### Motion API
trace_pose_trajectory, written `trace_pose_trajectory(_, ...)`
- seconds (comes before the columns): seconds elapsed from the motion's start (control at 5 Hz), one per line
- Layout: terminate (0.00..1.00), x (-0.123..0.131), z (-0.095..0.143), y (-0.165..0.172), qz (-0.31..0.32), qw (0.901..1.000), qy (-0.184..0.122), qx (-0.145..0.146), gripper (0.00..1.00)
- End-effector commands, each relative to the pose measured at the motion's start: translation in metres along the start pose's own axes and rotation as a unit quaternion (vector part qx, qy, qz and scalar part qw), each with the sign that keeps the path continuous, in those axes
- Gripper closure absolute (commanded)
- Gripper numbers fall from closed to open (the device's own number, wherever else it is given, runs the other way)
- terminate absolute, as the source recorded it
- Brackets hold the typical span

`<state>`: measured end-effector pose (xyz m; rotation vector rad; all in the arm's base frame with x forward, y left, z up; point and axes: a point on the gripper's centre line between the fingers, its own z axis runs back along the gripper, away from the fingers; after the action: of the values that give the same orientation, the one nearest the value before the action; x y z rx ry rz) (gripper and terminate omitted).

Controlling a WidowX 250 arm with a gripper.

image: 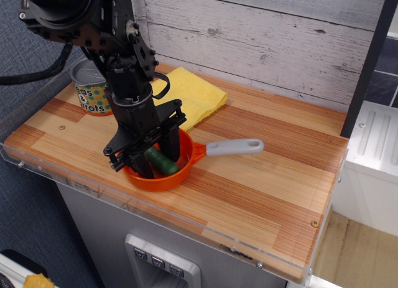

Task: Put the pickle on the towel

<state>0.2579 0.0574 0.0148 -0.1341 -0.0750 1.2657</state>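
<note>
The dark green pickle lies inside the orange pan near the table's front left. My black gripper reaches down into the pan with its fingers on either side of the pickle. The fingers are spread, and I cannot tell if they touch the pickle. The yellow towel lies flat behind the pan near the back wall, partly hidden by my arm.
A tin can with a dotted label stands at the back left, beside my arm. The pan's grey handle points right. The wooden tabletop extends to the right. A white plank wall stands behind.
</note>
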Motion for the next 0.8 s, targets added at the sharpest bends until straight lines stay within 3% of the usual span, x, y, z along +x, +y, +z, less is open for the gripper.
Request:
trace_pose_trajectory(0.0, 0.0, 0.008, 0.018, -0.017, -0.047, 0.9988, -0.001, -0.012, 1.0)
trace_pose_trajectory(0.2, 0.0, 0.005, 0.034, -0.019, -0.057, 0.9983, 0.013, -0.009, 1.0)
trace_pose_trajectory(0.6, 0.0, -0.002, 0.077, -0.027, -0.065, 0.9961, -0.001, -0.059, 1.0)
